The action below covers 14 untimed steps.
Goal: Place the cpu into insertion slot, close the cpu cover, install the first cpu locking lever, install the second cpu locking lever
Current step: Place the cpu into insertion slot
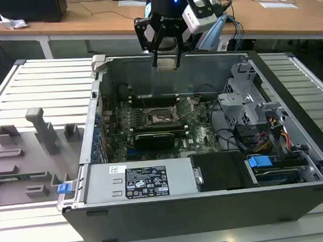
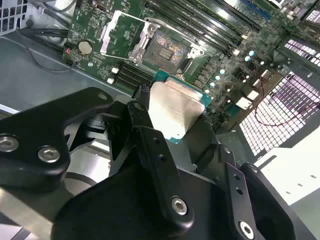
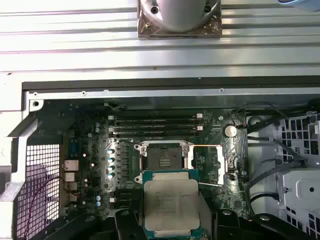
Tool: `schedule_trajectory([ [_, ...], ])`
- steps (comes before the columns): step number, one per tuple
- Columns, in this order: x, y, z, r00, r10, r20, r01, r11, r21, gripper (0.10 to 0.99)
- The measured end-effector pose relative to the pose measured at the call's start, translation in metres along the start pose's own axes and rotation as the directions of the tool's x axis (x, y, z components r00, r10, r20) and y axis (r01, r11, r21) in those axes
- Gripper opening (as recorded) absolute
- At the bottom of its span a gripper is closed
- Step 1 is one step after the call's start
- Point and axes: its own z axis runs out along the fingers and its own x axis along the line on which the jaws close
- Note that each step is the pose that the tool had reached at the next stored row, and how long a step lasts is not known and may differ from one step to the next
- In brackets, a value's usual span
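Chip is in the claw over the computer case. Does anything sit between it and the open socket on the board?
Nothing visible does. The claw holds the chip in open air over the board. The socket lies bare with nothing in it, and its cover is swung open to one side, off the opening.

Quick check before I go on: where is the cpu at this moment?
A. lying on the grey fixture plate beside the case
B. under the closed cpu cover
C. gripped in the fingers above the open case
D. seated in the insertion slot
C: the cpu is clamped between the fingers, well clear of the insertion slot, which lies bare with its dark centre showing.
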Motion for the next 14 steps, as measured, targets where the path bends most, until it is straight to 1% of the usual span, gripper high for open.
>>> schedule_trajectory([
  [4,0.0000,0.0000,0.0000,1.0000,0.005,0.0004,-0.005,1.0000,0.000,0.537],
  [7,0.0000,0.0000,0.0000,0.9997,0.023,0.0021,-0.023,0.9997,0.000,0.537],
  [9,0.0000,0.0000,0.0000,0.9988,0.049,0.0043,-0.049,0.9988,-0.001,0.537],
  [14,0.0000,0.0000,0.0000,0.9964,0.084,0.0074,-0.084,0.9965,-0.002,0.537],
])
